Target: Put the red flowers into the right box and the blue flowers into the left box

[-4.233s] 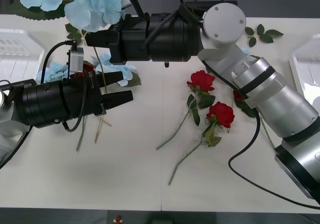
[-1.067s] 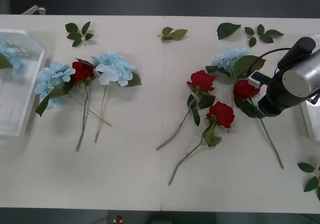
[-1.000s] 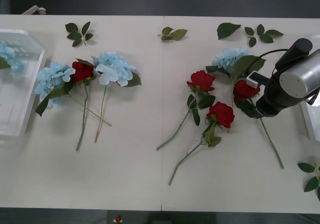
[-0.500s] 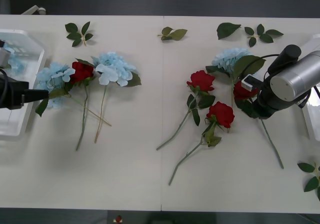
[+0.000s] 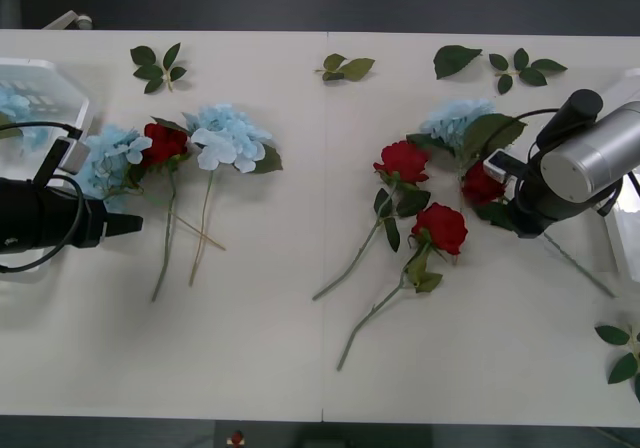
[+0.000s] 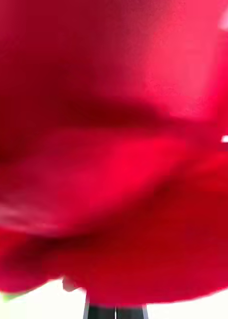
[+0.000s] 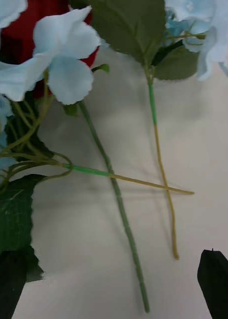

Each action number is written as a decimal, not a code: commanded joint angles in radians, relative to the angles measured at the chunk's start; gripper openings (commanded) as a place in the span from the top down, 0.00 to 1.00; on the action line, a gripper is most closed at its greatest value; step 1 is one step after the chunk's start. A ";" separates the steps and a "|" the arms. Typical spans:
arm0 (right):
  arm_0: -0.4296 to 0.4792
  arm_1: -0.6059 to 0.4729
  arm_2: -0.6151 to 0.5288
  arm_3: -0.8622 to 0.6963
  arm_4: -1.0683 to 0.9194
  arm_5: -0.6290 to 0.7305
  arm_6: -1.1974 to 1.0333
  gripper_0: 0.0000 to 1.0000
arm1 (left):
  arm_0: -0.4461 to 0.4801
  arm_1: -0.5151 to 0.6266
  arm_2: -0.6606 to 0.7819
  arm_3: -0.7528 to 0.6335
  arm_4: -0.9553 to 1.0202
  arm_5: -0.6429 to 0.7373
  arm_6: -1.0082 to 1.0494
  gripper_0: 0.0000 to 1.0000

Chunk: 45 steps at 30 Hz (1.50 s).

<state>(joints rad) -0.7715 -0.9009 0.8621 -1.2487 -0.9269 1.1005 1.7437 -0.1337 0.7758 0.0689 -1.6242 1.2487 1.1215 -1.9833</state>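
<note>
Three red flowers lie right of centre. My right gripper [image 5: 499,192] is shut on the rightmost red flower [image 5: 481,185], whose head blocks the right wrist view [image 6: 114,149]. The two others [image 5: 402,158] [image 5: 443,227] lie free. A blue flower [image 5: 455,118] lies just behind them. My left gripper [image 5: 131,224] is open and low over the crossed stems [image 7: 118,199] beside a blue flower [image 5: 105,155]. A red flower [image 5: 165,141] and another blue flower [image 5: 228,133] lie there too. The left box [image 5: 45,73] holds one blue flower [image 5: 12,103]. The right box [image 5: 627,243] shows at the right edge.
Loose green leaf sprigs lie along the back of the table [image 5: 157,66] [image 5: 345,66] [image 5: 522,66] and at the front right [image 5: 622,353]. The white table's front left corner is bare.
My left arm has come in from the left box to the stems of the left bunch. The right gripper has closed on the rightmost rose, and its stem has swung out to the right.
</note>
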 commanded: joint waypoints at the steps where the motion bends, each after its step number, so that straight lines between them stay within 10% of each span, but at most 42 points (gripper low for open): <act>1: -0.032 -0.029 -0.009 0.008 -0.021 0.004 -0.061 1.00 | 0.003 -0.029 0.049 0.050 -0.006 -0.040 0.018 0.00; 20: -0.180 -0.343 -0.133 0.178 -0.558 0.079 -0.099 1.00 | -0.075 -0.170 0.075 0.089 -0.270 -0.104 0.035 0.00; 35: -0.175 -0.286 -0.149 0.563 -0.432 -0.163 -0.079 1.00 | -0.124 -0.204 0.046 0.222 -0.310 -0.181 0.034 0.02; 36: -0.175 -0.282 -0.147 0.574 -0.415 -0.172 -0.079 1.00 | -0.124 -0.204 0.043 0.225 -0.310 -0.187 0.034 0.14; 38: -0.172 -0.260 -0.143 0.617 -0.352 -0.211 -0.078 1.00 | -0.122 -0.204 0.029 0.231 -0.311 -0.206 0.034 0.73; 40: -0.167 -0.243 -0.140 0.649 -0.305 -0.248 -0.078 1.00 | -0.122 -0.204 0.029 0.233 -0.310 -0.207 0.034 0.99; 45: -0.166 -0.204 -0.135 0.681 -0.122 -0.315 -0.081 1.00 | -0.124 -0.204 0.028 0.233 -0.311 -0.207 0.034 1.00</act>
<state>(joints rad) -0.9274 -1.1101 0.7176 -0.5709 -1.1142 0.7999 1.6859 -0.2463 0.5709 0.0829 -1.3795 0.9428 0.9201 -1.9832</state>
